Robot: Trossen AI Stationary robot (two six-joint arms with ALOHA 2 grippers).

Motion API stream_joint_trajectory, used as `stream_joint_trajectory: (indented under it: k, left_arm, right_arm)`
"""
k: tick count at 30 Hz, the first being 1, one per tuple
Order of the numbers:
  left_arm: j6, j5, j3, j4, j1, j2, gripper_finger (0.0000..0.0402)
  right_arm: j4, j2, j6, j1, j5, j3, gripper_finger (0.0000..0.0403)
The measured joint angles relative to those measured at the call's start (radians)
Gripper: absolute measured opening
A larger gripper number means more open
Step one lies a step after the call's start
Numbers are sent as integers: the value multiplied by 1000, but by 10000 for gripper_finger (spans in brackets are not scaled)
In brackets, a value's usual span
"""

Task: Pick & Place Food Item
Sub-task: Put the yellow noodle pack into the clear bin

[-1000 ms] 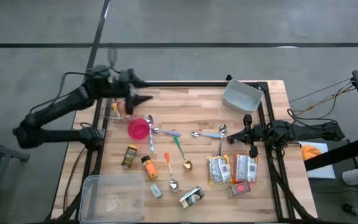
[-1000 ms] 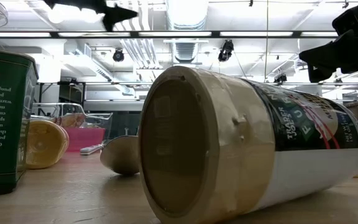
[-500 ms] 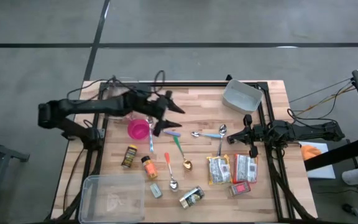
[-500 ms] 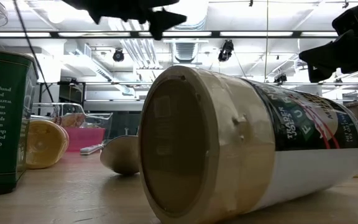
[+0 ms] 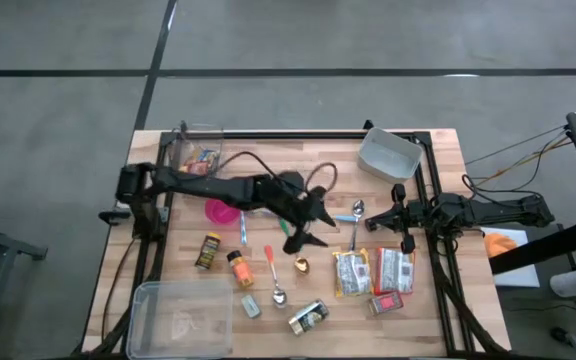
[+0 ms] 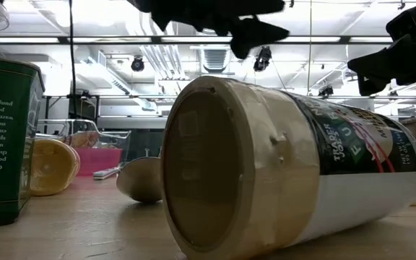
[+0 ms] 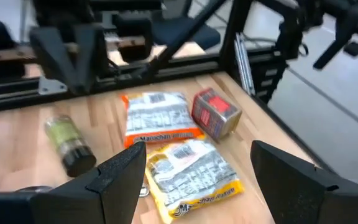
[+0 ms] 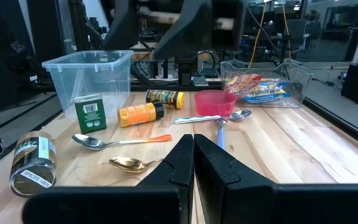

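looking down in the high view, the left gripper [image 5: 306,226] is seen stretched out over the middle of the table [image 5: 438,150] with its fingers spread wide and nothing between them, while the right gripper [image 5: 400,215] is parked at the table's right edge, pinched shut and empty. two ramen packets [image 5: 373,272] are counted lying side by side just right of the left gripper, with a small red box [image 5: 386,301] beside them. six spoons are counted around the centre, along with one pink cup [image 5: 222,208], two clear bins and one grey tub [image 5: 388,153]. in the low view, one large jar [image 6: 287,166] is shown lying on its side, with a green tin [image 6: 2,141] at the left. in the left wrist view, the two packets [image 7: 173,146] are seen past the wide-spread fingers [image 7: 120,180], the red box [image 7: 215,113] touching them and one spice jar [image 7: 68,144] apart. in the right wrist view, the closed fingers [image 8: 188,158] are shown pressed together above the tabletop.
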Motion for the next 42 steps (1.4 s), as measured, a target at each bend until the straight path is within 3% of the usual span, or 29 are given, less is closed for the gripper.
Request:
stream_joint_trajectory:
  k: [11, 19, 29, 42]
  left_arm:
    - [107, -4, 5, 47, -23, 147, 293]
    - [-19, -33, 5, 171, -22, 269, 293]
    - [6, -43, 7, 248, -29, 357, 293]
    - [-44, -41, 221, 77, -38, 521, 293]
  right_arm:
    - [0, 7, 0, 0, 0, 0, 10]
    - [0, 11, 0, 0, 0, 0, 10]
    - [0, 14, 0, 0, 0, 0, 10]
    - [-1, 19, 0, 0, 0, 0, 10]
